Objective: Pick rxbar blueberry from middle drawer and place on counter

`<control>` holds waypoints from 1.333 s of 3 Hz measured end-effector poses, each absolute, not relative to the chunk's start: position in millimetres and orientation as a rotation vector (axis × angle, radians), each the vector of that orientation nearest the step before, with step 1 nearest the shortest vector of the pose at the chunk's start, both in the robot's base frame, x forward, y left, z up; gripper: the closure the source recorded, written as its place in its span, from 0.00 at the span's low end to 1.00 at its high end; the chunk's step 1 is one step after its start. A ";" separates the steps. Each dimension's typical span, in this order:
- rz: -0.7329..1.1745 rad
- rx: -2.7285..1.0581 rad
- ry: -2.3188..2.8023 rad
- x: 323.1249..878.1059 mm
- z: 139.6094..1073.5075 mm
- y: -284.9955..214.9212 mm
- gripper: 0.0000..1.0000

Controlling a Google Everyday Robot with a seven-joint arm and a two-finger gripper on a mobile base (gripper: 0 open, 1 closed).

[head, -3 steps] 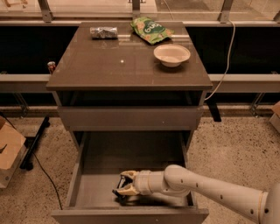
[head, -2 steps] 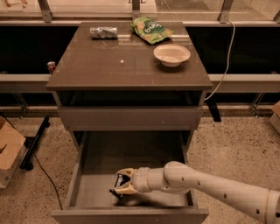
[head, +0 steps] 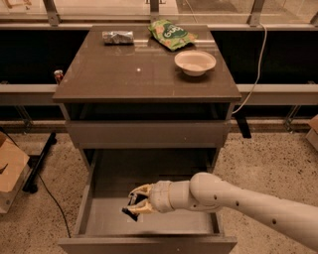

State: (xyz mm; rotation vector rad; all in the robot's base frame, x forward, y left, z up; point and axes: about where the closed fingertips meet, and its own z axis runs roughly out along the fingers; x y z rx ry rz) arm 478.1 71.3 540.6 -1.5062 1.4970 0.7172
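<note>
This looks like a robot test space in an office-type building, not a home. It has a speckled terrazzo floor [head: 268,163], metal railing posts [head: 51,11] along the back, a trailing white cable [head: 257,64] and an open brown cardboard box [head: 10,171] on the floor. A lone grey-brown drawer cabinet [head: 149,134] with a glossy desk top [head: 124,74] stands mid-floor. A white robot arm's claw [head: 136,208] sits inside the open middle drawer [head: 164,223], clamped on a small dark snack bar [head: 130,214].
</note>
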 end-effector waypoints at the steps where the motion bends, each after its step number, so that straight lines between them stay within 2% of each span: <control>1: 0.709 -1.502 1.459 479.2 594.4 61.1 1.00; 2: 0.696 -1.504 1.436 482.9 651.8 53.9 1.00; 4: 0.555 -1.578 1.421 479.0 764.4 67.6 1.00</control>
